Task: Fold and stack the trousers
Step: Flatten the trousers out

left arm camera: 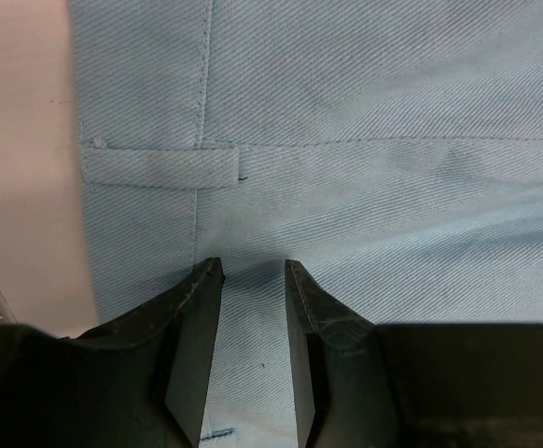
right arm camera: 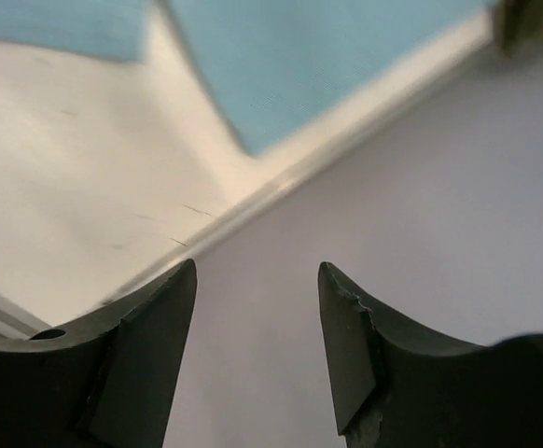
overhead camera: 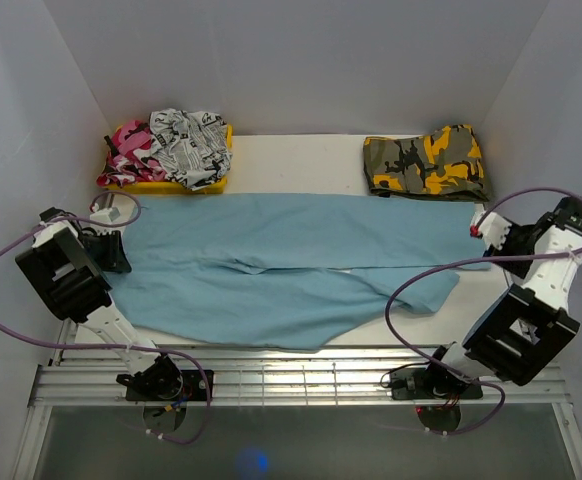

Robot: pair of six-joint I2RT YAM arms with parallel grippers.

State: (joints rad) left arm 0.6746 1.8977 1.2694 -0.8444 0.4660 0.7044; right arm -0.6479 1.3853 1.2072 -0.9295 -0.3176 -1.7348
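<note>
The light-blue trousers (overhead camera: 291,260) lie spread flat across the white table (overhead camera: 291,160), waist at the left and both legs running right; the near leg ends short of the far one. My left gripper (overhead camera: 111,250) is over the waist end. In the left wrist view it (left arm camera: 253,266) is open, its fingers close over the cloth (left arm camera: 365,140) just below a belt loop (left arm camera: 160,166), holding nothing. My right gripper (overhead camera: 493,232) is by the far leg's hem at the right table edge. In the right wrist view it (right arm camera: 257,266) is open and empty, facing the wall, with the hem (right arm camera: 281,65) ahead.
A yellow tray (overhead camera: 211,183) at the back left holds pink camouflage and white printed clothes. Folded green and orange camouflage trousers (overhead camera: 426,165) lie at the back right. Grey walls close in on three sides. A metal rack (overhead camera: 291,375) runs along the near edge.
</note>
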